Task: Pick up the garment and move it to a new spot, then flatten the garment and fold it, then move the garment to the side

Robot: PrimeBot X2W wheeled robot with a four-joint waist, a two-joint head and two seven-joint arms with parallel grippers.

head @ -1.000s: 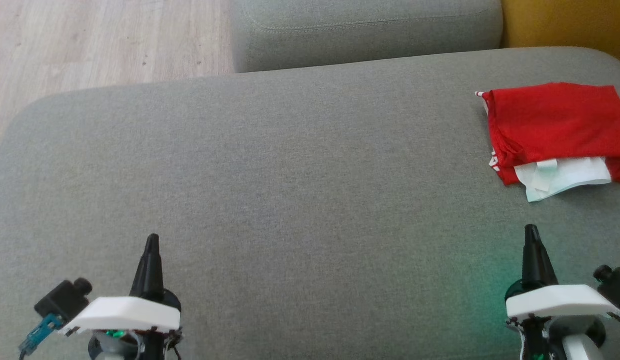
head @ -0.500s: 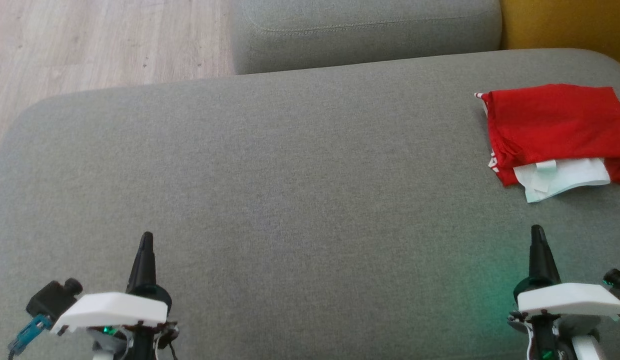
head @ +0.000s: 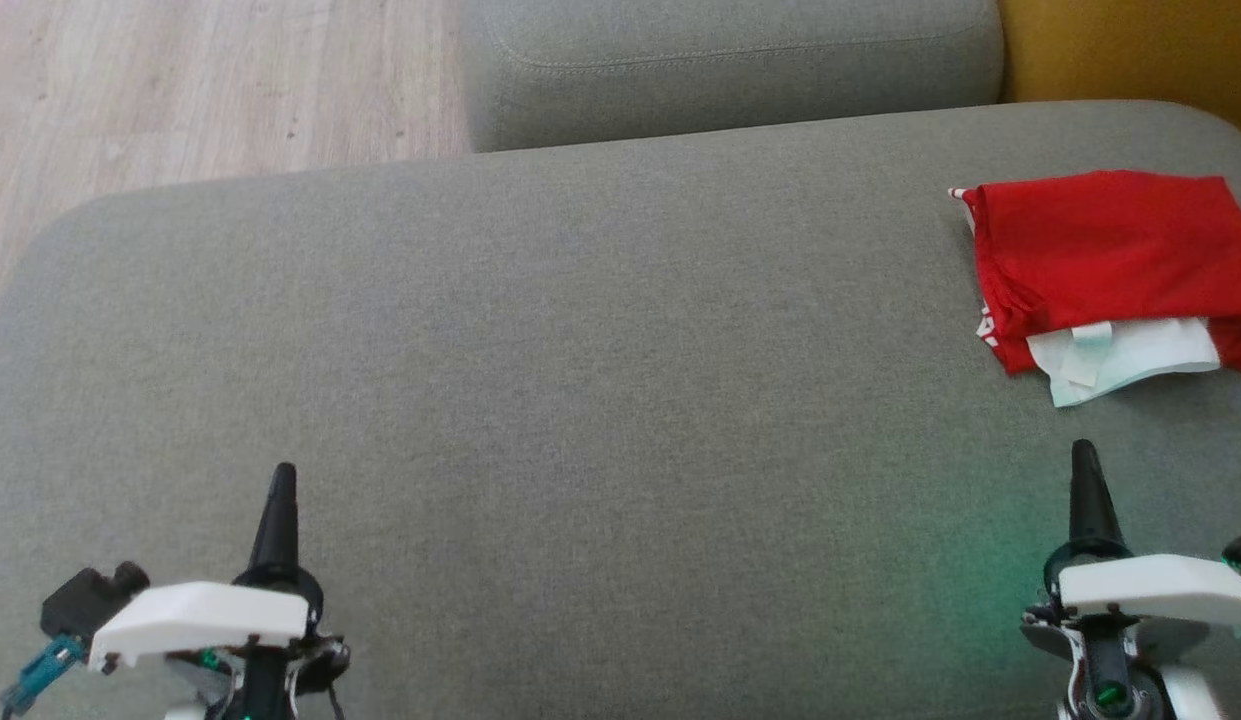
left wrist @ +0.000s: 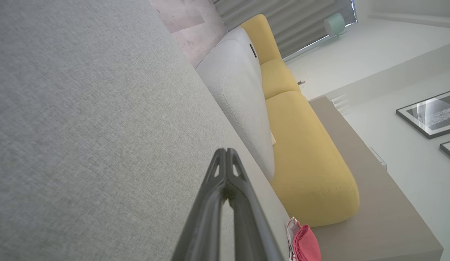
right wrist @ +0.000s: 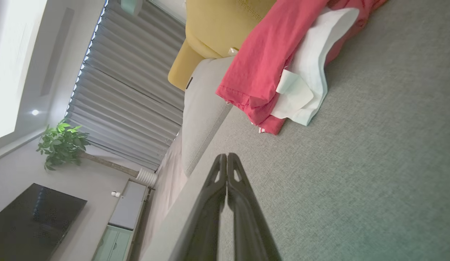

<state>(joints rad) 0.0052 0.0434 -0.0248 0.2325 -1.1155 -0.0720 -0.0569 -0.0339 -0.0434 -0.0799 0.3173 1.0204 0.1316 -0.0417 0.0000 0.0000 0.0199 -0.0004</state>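
Lying folded at the far right corner of the grey seat cushion (head: 600, 380): one garment (head: 1100, 250), red, with a white layer (head: 1130, 355) showing from under the edge that faces the cushion's near side. Long axis: across the cushion, left to right, so a broad side is turned toward the robot. Right gripper (head: 1083, 460): over the right end of the cushion's near edge, fingers pressed together and empty, tips aimed almost straight at the garment's white-edged side, near it but apart, with bare cushion between. Left gripper (head: 283, 475): over the left end of the same near edge, fingers likewise pressed together and empty, well apart from the garment, with most of the cushion's width between. Nearer arm: the right, plainly. Judgement: the garment looks folded and set aside already; any further handling would fall to the right arm, reaching straight ahead up the cushion after parting its fingers.
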